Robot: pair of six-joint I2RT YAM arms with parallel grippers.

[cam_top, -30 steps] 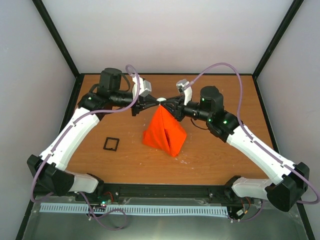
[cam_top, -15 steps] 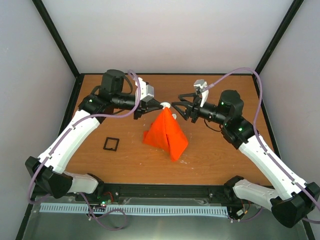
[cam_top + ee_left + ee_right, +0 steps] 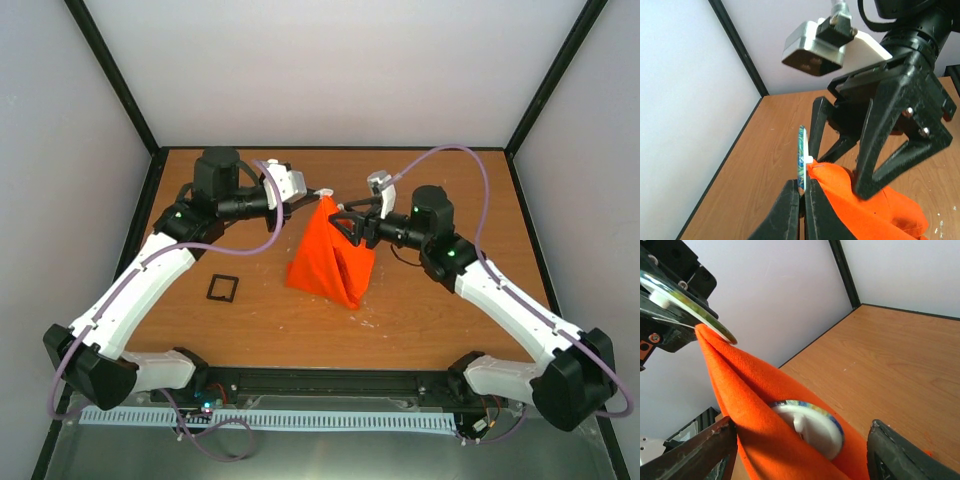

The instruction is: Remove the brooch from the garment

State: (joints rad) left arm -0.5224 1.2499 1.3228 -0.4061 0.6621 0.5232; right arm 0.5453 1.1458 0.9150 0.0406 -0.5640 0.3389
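The orange garment (image 3: 330,260) hangs in a peak from a round brooch (image 3: 802,155), its lower part resting on the table. My left gripper (image 3: 802,182) is shut on the brooch's rim, seen edge-on with a white post into the cloth. In the right wrist view that brooch (image 3: 695,310) sits at the garment's (image 3: 755,405) top corner, and a second white disc with a coloured rim (image 3: 812,427) lies in a fold lower down. My right gripper (image 3: 800,435) is open, one finger on each side of that fold, just below the peak (image 3: 345,222).
A small black square frame (image 3: 222,288) lies on the wooden table (image 3: 450,310) left of the garment. Black posts and white walls close the table in at the back and both sides. Both arms meet over the table's middle.
My right gripper opened, drew off to the right, then came back to the garment just under its peak. My left gripper kept its hold and carried the peak slightly back.
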